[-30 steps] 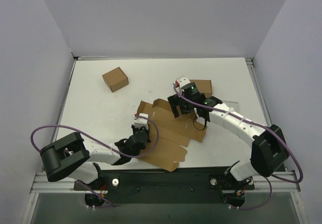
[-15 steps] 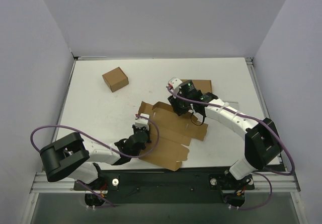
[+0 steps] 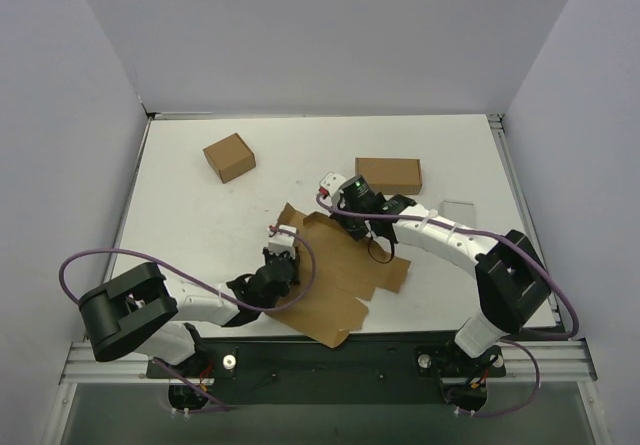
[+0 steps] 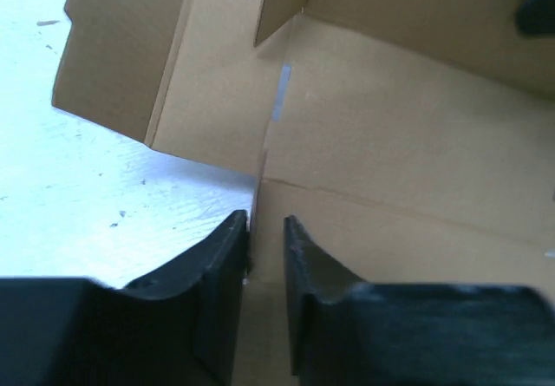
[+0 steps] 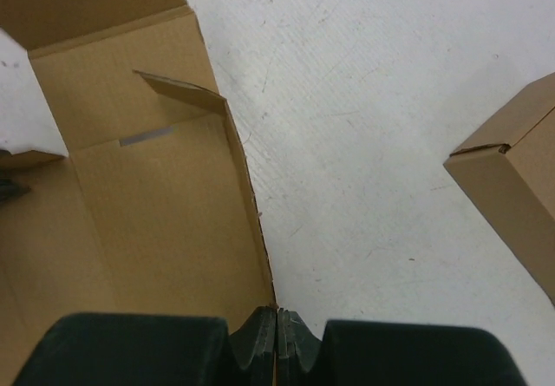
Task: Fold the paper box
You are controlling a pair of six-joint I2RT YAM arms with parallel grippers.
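Brown thin cardboard forms the paper box (image 3: 335, 285), which lies opened out and mostly flat on the white table (image 3: 190, 225). All positions below are referenced to the paper box.

1. Right gripper (image 5: 276, 317): my fingers are pressed together on the top edge of a long panel at the far side of the paper box. The panel stands raised along its crease. Purpose, as I judge it: the pinch keeps this wall upright so the adjoining flaps can be turned in.

2. Left gripper (image 4: 264, 228): positioned at the near-left side of the paper box, with my fingers (image 4: 227, 264) a small way apart. A card edge runs into the gap, and the gap looks wider than the card, so I judge no clamp is applied. Purpose, as I judge it: to straddle the crease beside the corner flap (image 4: 121, 65), ready to brace or raise that side.

3. Other items: a small squarish carton (image 3: 229, 157) sits well apart, beyond the far-left corner of the paper box. A second oblong brown box (image 3: 388, 175) sits near its far-right side. Neither touches it.

4. Markings: no brand, label or print can be read anywhere. The only mark is a short pale strip (image 5: 147, 136) on the inner face of the paper box. Whether it is a slot or tape I cannot tell.
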